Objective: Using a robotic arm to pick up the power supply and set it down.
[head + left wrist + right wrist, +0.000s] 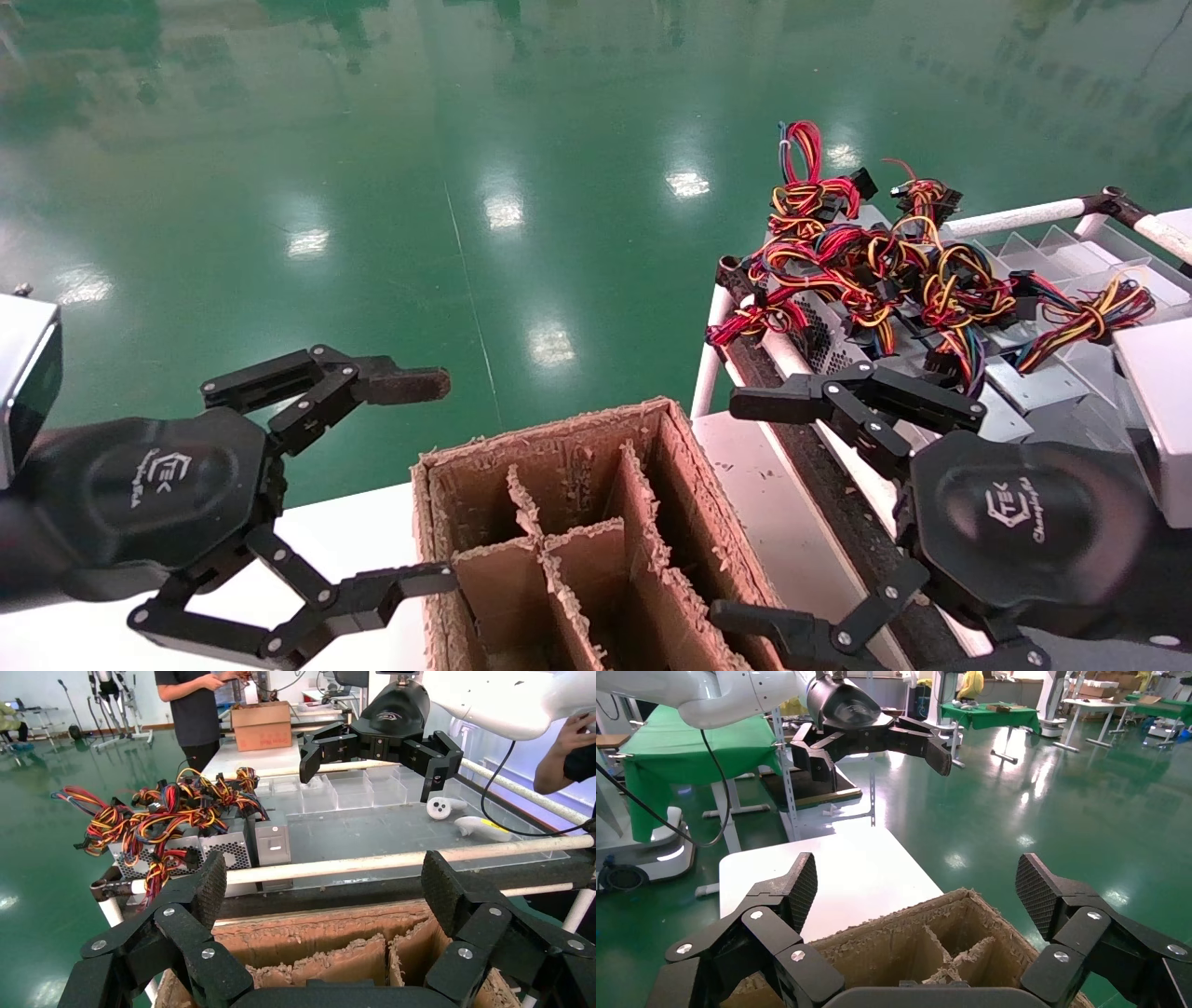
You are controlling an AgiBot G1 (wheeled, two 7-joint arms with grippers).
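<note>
My right gripper (740,511), the robotic arm with the clean black fingers, hovers open and empty over the right edge of the cardboard box, just in front of the rack. The power supply (1024,387) is a slim grey box lying on the rack beyond it, nearest to me in the pile, with a knotted wire bundle (1085,312). The left wrist view shows that power supply (273,841) beside the grille-sided boxes. My left gripper (424,483), with a brownish fingertip (405,384), hangs open and empty left of the box. Each wrist view shows its own gripper open: left (325,885), right (916,885).
A torn cardboard box (559,438) with dividers stands on the white table (842,867) between the grippers. Grille-sided supplies (176,852) with tangled wires (866,256) crowd the rack's far end. A white pipe rail (422,858) edges the rack, with clear trays (351,792) behind.
</note>
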